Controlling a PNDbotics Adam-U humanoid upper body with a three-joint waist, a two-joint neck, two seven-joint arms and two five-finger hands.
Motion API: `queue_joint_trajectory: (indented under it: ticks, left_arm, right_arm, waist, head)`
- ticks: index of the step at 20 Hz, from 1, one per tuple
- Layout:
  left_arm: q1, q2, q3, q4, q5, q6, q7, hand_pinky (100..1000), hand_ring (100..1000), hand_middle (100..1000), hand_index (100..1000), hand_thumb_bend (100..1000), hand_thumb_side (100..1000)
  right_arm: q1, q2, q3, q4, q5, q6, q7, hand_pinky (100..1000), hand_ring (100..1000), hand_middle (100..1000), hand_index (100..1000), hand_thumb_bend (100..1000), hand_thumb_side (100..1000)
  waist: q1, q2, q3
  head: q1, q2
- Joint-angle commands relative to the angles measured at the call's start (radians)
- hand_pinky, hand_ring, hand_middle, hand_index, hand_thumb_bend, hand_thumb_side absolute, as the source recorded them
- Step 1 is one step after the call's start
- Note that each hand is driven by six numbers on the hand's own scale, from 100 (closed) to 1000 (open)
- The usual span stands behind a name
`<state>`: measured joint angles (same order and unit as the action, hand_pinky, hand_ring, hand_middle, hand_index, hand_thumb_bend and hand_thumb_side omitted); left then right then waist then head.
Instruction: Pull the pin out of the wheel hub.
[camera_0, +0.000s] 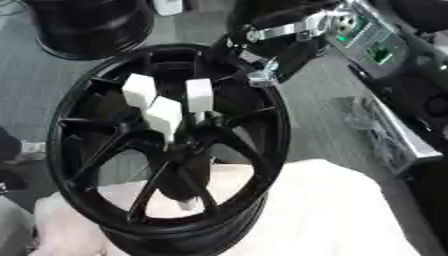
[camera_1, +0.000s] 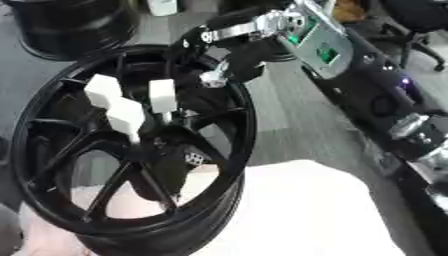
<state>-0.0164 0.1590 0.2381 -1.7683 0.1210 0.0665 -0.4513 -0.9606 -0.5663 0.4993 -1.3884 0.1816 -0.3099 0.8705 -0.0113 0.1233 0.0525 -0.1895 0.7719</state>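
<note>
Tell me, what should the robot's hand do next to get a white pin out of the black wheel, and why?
Probably lower the right hand from the wheel's far rim to the nearest white pin and close on it. Three white pins stand upright at the hub, and the hand touches none yet. Its fingers are open.

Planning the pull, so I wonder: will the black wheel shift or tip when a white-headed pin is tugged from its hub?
Probably little. The wheel looks like rigid metal, likely heavy, and lies flat on a pale surface. The pins stand upright at the hub, so a straight pull lifts rather than tips. The right hand reaches over its rim.
</note>
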Motion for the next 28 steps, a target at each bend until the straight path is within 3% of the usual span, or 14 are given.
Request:
queue_joint_trajectory:
  ticks: [1, 3, 7, 16, 22, 28]
  left_arm:
    - [-0.007, 0.015, 0.002, -0.007, -0.002, 0.0, 0.008, 660, 634, 563, 754, 315, 819]
    - [-0.006, 0.015, 0.001, -0.007, -0.001, 0.001, 0.009, 660, 635, 564, 754, 315, 819]
    - [-0.008, 0.014, -0.001, -0.003, -0.004, 0.006, 0.01, 660, 639, 569, 754, 318, 819]
    - [-0.011, 0.012, 0.001, 0.001, -0.007, 0.016, 0.037, 661, 650, 577, 756, 325, 816]
    - [-0.013, 0.012, 0.0, 0.001, -0.003, 0.021, 0.042, 660, 649, 575, 756, 326, 815]
    - [-0.014, 0.012, 0.002, 0.005, -0.004, 0.022, 0.044, 660, 649, 575, 757, 329, 815]
  right_arm:
    - [-0.028, 0.013, 0.006, 0.013, 0.042, -0.044, 0.037, 874, 923, 956, 1000, 100, 875]
    - [-0.029, 0.031, 0.012, 0.031, 0.067, -0.049, 0.037, 875, 925, 957, 1000, 100, 920]
    - [-0.034, 0.063, 0.012, 0.078, 0.134, -0.064, 0.037, 875, 925, 962, 1000, 100, 911]
    - [-0.04, 0.094, -0.027, 0.166, 0.267, -0.108, 0.037, 874, 913, 948, 1000, 100, 791]
    - [-0.04, 0.099, -0.041, 0.189, 0.309, -0.125, 0.037, 871, 887, 829, 990, 100, 733]
    - [-0.042, 0.1, -0.034, 0.171, 0.311, -0.143, 0.037, 868, 878, 787, 965, 100, 729]
  waist:
    - [0.004, -0.02, 0.006]
    - [0.004, -0.022, 0.009]
    - [0.004, -0.023, 0.015]
    - [0.003, -0.025, 0.028]
    - [0.003, -0.026, 0.031]
    - [0.002, -0.028, 0.032]
  head:
    - [-0.015, -0.002]
    - [-0.019, -0.002]
    - [-0.027, -0.002]
    - [-0.038, -0.002]
    - [-0.04, -0.002]
    - [-0.045, -0.002]
